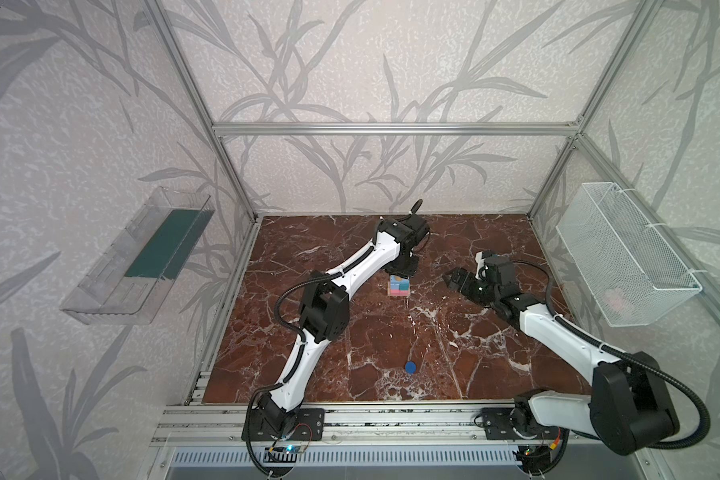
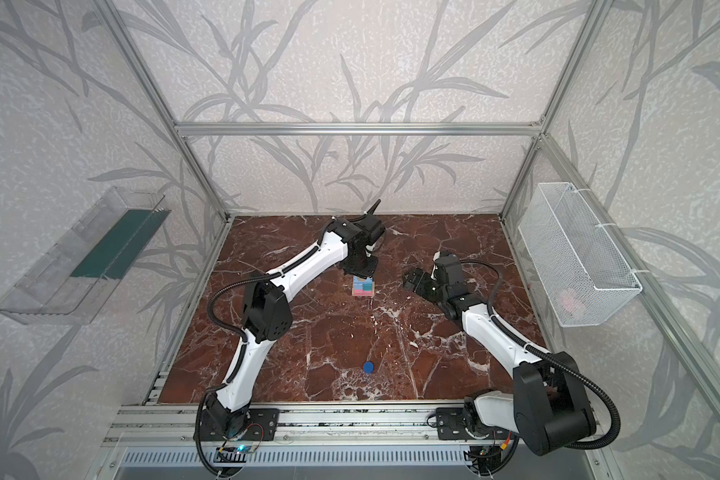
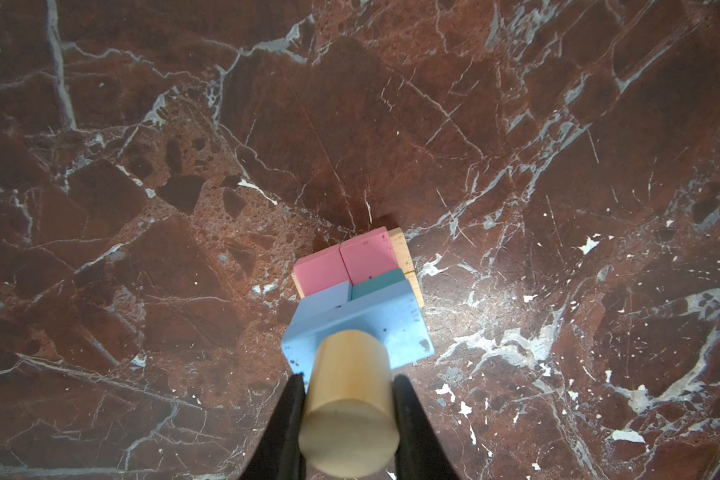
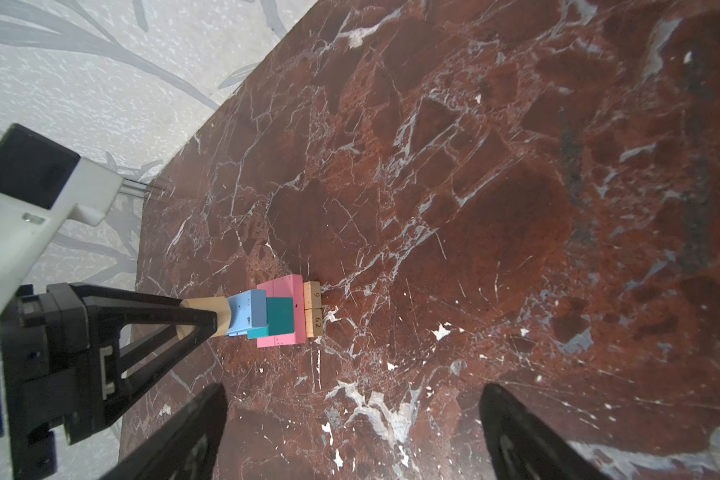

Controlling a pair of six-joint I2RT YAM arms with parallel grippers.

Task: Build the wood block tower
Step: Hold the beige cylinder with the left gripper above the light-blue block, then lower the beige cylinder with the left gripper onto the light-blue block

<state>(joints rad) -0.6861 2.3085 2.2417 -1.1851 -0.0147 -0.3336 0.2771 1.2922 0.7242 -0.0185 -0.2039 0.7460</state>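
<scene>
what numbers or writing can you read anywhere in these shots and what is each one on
"9" (it lies sideways, so possibly a 6): on the end face of one tan bar at the base of the tower, seen in the right wrist view.
"62": on the end face of the neighbouring tan bar.
Nothing else is readable in any view.

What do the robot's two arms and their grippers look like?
Both the left arm and right arm have white shell links joined by bulky black joint housings, with black corrugated cable conduit looping alongside. The left gripper and right gripper are black, each with two long fingers tapering towards the tip. No markings are legible.
</scene>
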